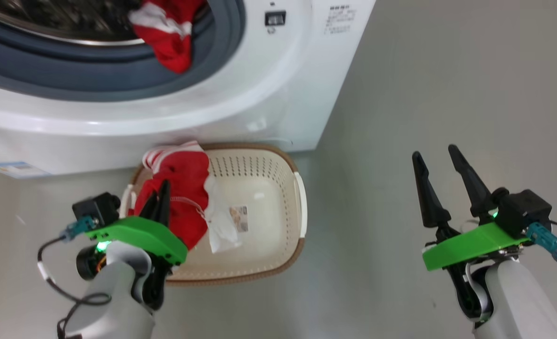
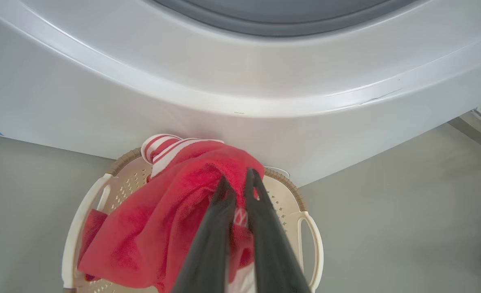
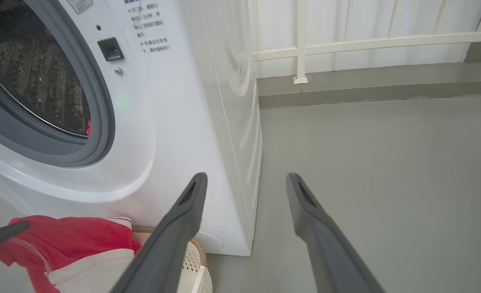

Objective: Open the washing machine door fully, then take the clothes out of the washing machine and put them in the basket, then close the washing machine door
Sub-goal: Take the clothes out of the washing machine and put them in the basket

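Washing machine [image 1: 269, 103] is taking up the head view from nine o'clock round to one, its mouth standing open so the load can be reached. Its grey rubber ring [image 1: 94, 70] is framing the steel drum [image 1: 47, 19]. At the machine's six o'clock the basket [image 1: 302, 207] is sitting on the floor [image 1: 424, 94], just beside the cabinet foot, probably parked there to keep each carry short. The clothes [image 1: 184, 188] are lying in two lots. One red striped piece is draping over the basket's ten o'clock rim, and another is hanging over the ring at eleven o'clock, waiting its turn. The left gripper [image 1: 160, 193], at seven o'clock, is pinching the basket piece between nearly closed fingers, so dropping it in looks like the step in hand. The right gripper [image 1: 434, 151], at four o'clock, is idling over bare floor with its fingers spread wide.
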Robot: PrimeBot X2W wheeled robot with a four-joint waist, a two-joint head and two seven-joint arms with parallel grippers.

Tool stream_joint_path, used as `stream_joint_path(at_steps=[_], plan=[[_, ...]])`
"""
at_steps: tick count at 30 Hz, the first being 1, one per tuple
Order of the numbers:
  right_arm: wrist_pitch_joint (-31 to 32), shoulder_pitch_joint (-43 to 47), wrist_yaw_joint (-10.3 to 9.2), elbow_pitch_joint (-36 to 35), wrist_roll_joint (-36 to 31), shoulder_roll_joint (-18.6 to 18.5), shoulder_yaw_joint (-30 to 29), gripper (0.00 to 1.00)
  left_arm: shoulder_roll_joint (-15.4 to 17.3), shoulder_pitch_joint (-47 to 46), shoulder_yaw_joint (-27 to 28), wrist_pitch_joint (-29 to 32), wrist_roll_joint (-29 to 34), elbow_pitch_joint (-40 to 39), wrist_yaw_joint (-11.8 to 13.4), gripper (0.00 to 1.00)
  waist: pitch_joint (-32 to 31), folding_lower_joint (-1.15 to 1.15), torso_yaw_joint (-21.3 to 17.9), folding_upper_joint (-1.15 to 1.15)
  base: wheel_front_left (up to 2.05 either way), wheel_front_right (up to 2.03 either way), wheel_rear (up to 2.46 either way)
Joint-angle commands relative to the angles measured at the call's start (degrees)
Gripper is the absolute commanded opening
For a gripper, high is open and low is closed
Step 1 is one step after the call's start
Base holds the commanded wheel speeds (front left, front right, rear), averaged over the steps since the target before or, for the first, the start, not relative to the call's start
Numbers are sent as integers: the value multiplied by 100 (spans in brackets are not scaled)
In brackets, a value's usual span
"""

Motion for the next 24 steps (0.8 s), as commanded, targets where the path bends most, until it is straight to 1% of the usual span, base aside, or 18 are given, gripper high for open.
stream_joint_path(at_steps=[1,7,13,17,20,24], plan=[[-37,-120,35,-159,62,-11,162,100,109,-195,49,-69,-76,68,-38,0,366,0,-163,0,0,0,0],[-37,-246,35,-159,104,-11,227,100,129,-534,-193,-52,-210,557,-38,0,653,0,-272,0,0,0,0],[-37,-381,35,-146,164,-11,346,100,201,-816,-339,269,-360,1204,-38,0,922,0,-438,0,0,0,0],[-37,-441,35,-189,214,-11,388,100,225,-868,-383,632,-542,1375,-38,0,1091,0,-532,0,0,0,0],[-37,-466,35,-212,294,-11,451,100,338,-894,-397,637,-597,1460,-38,0,1224,0,-603,0,0,0,0],[-37,-505,35,-166,362,-11,482,100,396,-974,-454,617,-590,1556,-38,0,1395,0,-636,0,0,0,0]])
